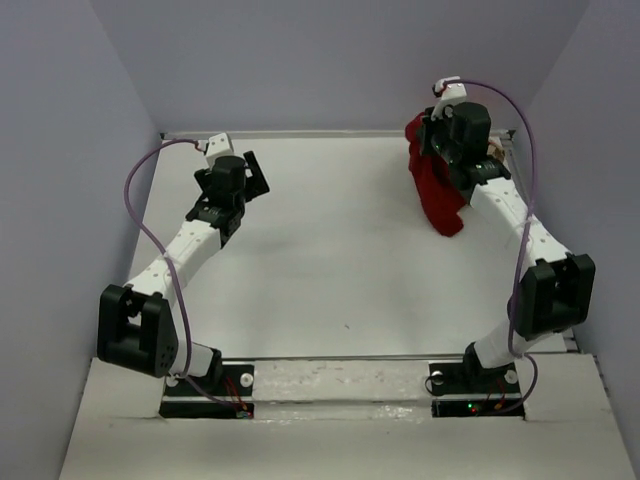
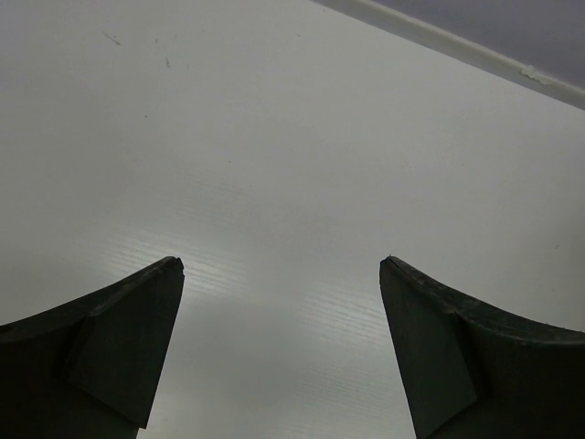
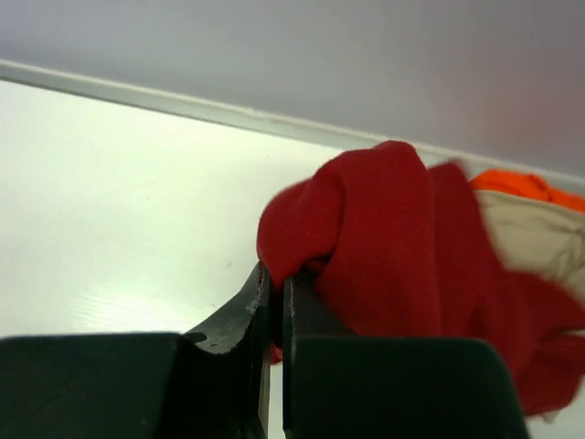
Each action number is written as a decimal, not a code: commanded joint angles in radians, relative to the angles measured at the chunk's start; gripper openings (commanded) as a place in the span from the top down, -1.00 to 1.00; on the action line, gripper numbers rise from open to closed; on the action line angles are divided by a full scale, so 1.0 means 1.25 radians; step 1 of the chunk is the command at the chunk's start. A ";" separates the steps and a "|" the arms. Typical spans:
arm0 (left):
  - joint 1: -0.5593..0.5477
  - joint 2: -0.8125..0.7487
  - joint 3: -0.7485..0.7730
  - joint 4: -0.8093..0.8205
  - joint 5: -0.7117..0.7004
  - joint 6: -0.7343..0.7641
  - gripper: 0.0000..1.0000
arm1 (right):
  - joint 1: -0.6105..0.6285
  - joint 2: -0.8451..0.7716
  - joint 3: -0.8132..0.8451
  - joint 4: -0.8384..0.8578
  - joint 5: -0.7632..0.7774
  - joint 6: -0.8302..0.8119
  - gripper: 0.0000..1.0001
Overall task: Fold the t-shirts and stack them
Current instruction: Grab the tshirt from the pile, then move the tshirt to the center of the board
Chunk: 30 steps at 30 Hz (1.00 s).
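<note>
Your right jaws are pressed almost together on a fold of the dark red shirt [image 3: 393,247], at the far right corner of the tabletop [image 1: 330,260]. In the right wrist view the red cloth is bunched up just past the tips of the jaws, with a bit of it caught in the thin slit between them. From above, the red shirt hangs in a crumpled bundle beneath the right arm [image 1: 510,210], its lower end pointing towards the near side. You cannot tell whether that end touches the surface.

Behind the red cloth, on its right in the wrist view, lies the tan shirt [image 3: 539,233]. Above that is a sliver of orange fabric [image 3: 516,183], close to the back wall [image 3: 320,55]. Only the tan and orange pieces lie in that corner.

Your left jaws are spread wide, with only bare tabletop showing between them. They hang over the far left side, well apart from the shirts. The left wrist view shows just the white surface and the pale strip [image 2: 457,50] along its back edge. The left arm [image 1: 195,235] is bent at the elbow near the left wall
</note>
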 commanded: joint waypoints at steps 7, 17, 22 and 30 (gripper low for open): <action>-0.017 -0.012 -0.001 0.021 -0.016 0.005 -0.98 | 0.079 -0.224 0.032 -0.057 -0.056 0.080 1.00; -0.029 -0.013 0.019 0.010 -0.013 0.016 -0.98 | 0.136 -0.066 -0.079 -0.208 -0.299 0.210 1.00; -0.034 -0.033 0.029 0.003 -0.016 0.023 -0.98 | 0.334 -0.025 -0.140 -0.214 -0.207 0.231 1.00; -0.072 -0.013 0.053 -0.013 0.006 0.039 -0.98 | 0.571 0.157 -0.038 -0.294 -0.037 0.264 0.93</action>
